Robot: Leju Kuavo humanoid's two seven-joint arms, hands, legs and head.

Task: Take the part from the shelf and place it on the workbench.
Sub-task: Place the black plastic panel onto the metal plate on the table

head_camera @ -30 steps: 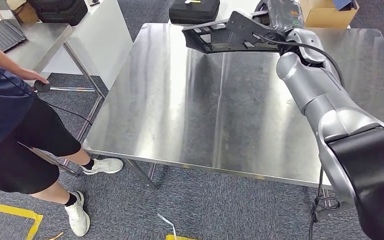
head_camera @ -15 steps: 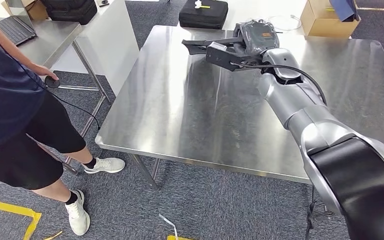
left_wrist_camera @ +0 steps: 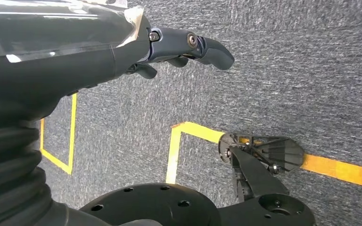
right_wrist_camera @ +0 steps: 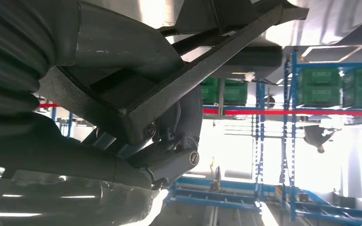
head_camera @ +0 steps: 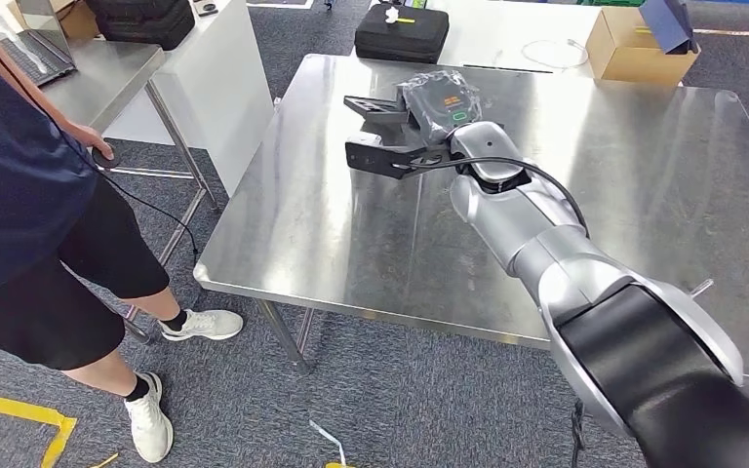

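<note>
The part (head_camera: 382,156) is a black angular metal frame. My right hand (head_camera: 441,101), wrapped in clear plastic, grips it low over the far left area of the steel workbench (head_camera: 351,253). Whether the part touches the surface I cannot tell. In the right wrist view the part's black bars (right_wrist_camera: 202,66) run across my hand (right_wrist_camera: 169,146), whose fingers (right_wrist_camera: 188,117) wrap around them. My left hand (left_wrist_camera: 169,44) hangs over the grey carpet, holding nothing, with its fingers (left_wrist_camera: 212,49) apart.
A person (head_camera: 29,195) stands at the left, a hand on a small black puck (head_camera: 104,154) beside a white table (head_camera: 195,58). Beyond the workbench lie a black case (head_camera: 402,29) and a cardboard box (head_camera: 639,44). Yellow tape (head_camera: 19,414) marks the floor.
The camera has shifted, bringing the workbench further into view. My right arm has come down and inward, lowering the part from high over the far edge to just above the bench top.
</note>
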